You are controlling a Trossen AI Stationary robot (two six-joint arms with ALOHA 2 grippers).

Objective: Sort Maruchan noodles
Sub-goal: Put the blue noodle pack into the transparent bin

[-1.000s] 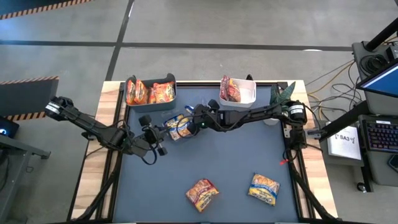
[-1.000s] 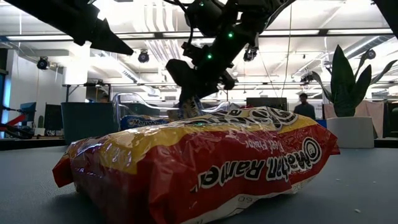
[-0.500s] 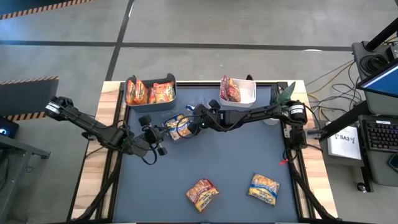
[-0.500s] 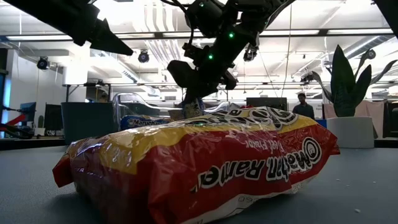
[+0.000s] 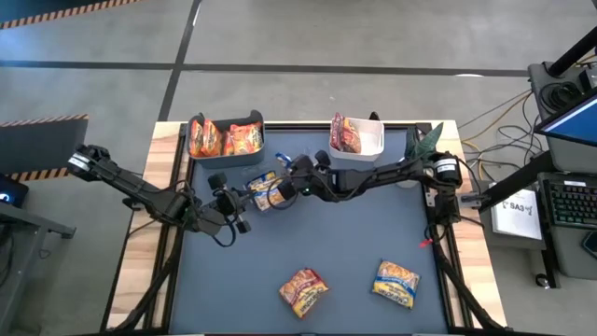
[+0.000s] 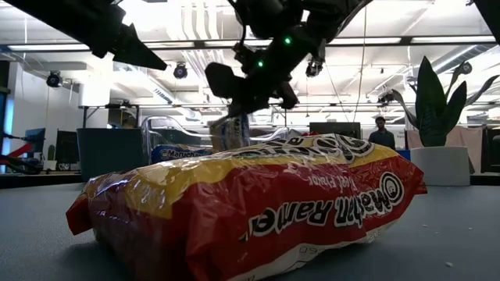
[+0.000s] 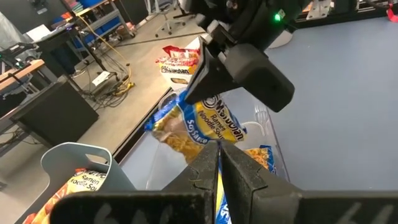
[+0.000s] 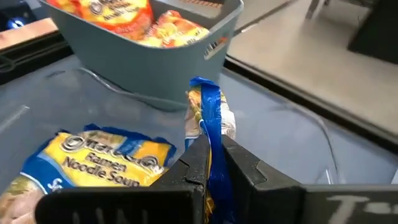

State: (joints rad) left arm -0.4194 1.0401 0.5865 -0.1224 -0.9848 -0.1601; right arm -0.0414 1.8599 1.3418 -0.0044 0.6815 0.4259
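Right wrist view shows the right claw [image 8: 208, 163] clamped edge-on around a blue-yellow Maruchan packet [image 8: 210, 124], its long axis running ahead toward the teal bin [image 8: 186, 56]; the left claw [image 7: 217, 174], pressed together, sits nearby.

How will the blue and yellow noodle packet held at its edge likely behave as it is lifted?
The blue and yellow noodle packet probably hangs and swings, since the right gripper pinches only its thin edge. Its crinkly glossy wrapper looks slippery. It seems light for its size.
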